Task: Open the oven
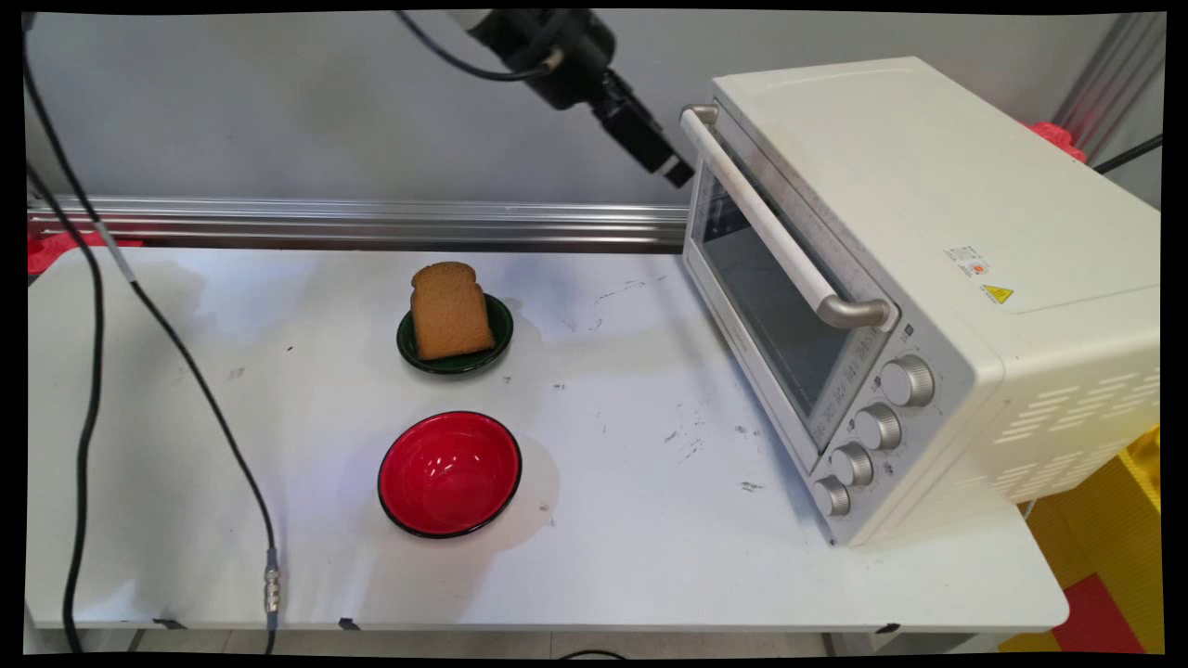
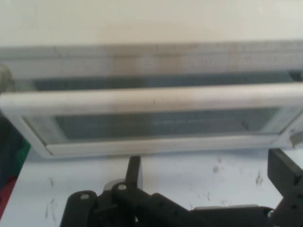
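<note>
The black two-finger gripper (image 1: 670, 165) hangs spread wide and empty just beside the long white handle (image 1: 778, 232) of one cream toaster oven (image 1: 919, 288), door closed. One small dark-green dish (image 1: 455, 341) holds one brown bread slice (image 1: 449, 310); one glossy red bowl (image 1: 449, 473) is empty.

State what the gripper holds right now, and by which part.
Nothing. The gripper is open and empty, in the air just short of the oven's door handle, not touching it.
</note>
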You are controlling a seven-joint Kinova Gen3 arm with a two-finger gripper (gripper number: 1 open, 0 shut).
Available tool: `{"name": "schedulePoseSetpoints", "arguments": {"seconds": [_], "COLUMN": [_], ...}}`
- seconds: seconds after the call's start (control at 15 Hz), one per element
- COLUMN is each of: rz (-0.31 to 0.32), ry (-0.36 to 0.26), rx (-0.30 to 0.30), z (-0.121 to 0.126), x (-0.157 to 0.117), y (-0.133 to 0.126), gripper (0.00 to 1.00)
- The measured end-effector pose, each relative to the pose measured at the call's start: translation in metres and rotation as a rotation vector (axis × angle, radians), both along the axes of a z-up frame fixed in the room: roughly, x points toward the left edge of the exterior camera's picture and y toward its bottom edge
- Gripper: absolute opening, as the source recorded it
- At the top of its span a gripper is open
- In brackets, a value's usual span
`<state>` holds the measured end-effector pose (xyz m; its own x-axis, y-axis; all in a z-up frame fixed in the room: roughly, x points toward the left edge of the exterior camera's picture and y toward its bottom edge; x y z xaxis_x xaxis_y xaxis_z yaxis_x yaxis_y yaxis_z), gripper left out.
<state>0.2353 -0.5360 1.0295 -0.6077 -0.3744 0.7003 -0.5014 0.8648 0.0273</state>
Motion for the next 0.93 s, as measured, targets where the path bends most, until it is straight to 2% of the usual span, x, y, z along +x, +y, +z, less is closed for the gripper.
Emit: {"name": "schedulePoseSetpoints", "arguments": {"seconds": [0.53, 0.6, 0.93], "rz": [-0.020, -0.024, -0.038], "ry": [0.001, 0.001, -0.006], "rx": [-0.016, -0.019, -0.018], "z": [0.003, 0.003, 0.002], "x": [-0.031, -0.033, -0.039], "y": [-0.020, -0.021, -0.025], "gripper": [1.00, 0.00, 0.00]}}
